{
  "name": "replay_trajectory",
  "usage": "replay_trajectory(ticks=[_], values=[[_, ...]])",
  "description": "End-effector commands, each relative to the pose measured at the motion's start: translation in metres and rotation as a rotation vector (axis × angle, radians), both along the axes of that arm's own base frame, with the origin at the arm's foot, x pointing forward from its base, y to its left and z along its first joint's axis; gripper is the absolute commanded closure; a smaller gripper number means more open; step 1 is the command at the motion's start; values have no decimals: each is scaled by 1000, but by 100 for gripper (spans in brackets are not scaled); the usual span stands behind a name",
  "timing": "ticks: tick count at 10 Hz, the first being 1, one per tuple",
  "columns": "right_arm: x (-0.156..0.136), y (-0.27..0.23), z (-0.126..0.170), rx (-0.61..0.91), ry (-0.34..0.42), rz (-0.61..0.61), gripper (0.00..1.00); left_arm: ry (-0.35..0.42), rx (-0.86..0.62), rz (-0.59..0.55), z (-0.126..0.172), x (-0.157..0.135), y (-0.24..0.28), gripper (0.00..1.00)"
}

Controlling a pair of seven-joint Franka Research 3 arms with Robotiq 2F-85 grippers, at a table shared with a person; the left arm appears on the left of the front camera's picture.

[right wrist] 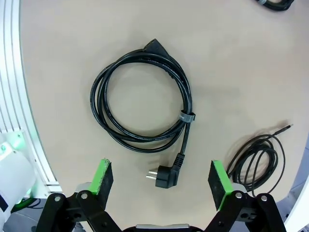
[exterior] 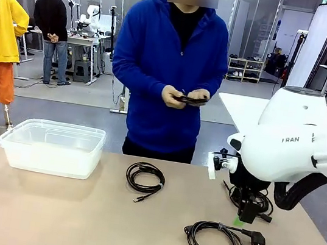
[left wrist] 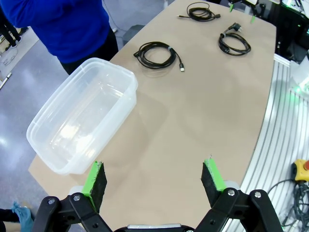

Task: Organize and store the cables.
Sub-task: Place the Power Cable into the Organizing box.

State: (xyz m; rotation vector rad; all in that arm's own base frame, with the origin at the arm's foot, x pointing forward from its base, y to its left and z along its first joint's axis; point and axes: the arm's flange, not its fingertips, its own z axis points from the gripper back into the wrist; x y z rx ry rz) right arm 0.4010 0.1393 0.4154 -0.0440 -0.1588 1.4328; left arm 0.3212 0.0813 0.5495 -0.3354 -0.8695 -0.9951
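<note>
**Tan table [exterior: 45, 216] in an open workshop, with coiled cables laid out**

Power cord [right wrist: 140, 106]: a black coil with a plug, lying flat at the centre of the right wrist view and at lower right of the front view. Right fingers [right wrist: 103, 175]: spread wide above it, gripping nothing. Thin cable [right wrist: 256, 162]: just beside the cord, at lower right. Middle coil [exterior: 145, 177]: at the table's centre. Clear bin [exterior: 55, 146]: at centre left. Left fingers [left wrist: 95, 181]: spread wide, gripping nothing, over bare table near the bin. Person's hands [exterior: 170, 96]: at upper centre, holding a small dark object [exterior: 188, 99].
</note>
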Motion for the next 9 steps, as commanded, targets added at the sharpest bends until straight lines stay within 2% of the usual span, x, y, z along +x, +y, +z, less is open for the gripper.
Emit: replay_trajectory(ticks=[1,3,9], values=[[2,4,-12,-40,-36,-53,0,-8,-9,-24,1,2,2,0],[1,7,-24,-58,-52,-27,0,-8,-9,-24,1,2,2,0],[4,9,-37,-87,-29,-32,0,-8,-9,-24,1,2,2,0]])
